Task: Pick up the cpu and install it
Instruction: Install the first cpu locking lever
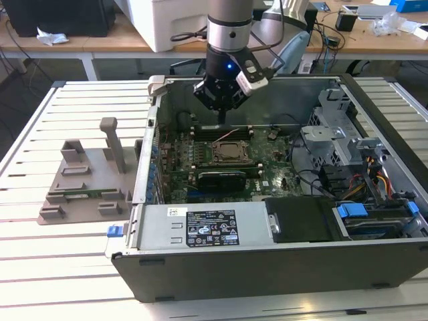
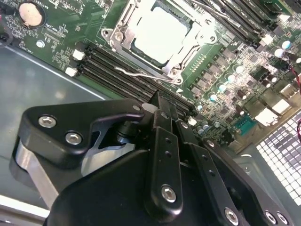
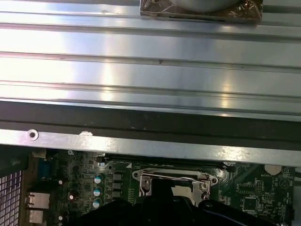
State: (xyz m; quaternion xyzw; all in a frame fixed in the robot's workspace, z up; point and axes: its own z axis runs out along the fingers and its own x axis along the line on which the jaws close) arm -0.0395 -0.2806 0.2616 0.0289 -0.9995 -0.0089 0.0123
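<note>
Silver-grey arm (image 1: 229, 27) with a black wrist and blue light; black pincer (image 2: 162, 141) links studded with silver screws.

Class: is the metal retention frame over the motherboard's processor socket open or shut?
Shut: the metal retention frame lies flat over the processor.

even, bright overhead light fills the exterior view; the slatted bench (image 1: 40, 234) gleams pale, while the inside of the open computer case (image 1: 267, 267) sits in soft shadow. in the second wrist view, glare washes out the cpu (image 2: 162, 35) in its socket, and the gripper (image 2: 162, 110) close to the lens looks soft. in the first wrist view, bright streaks run along the bench slats.
</note>
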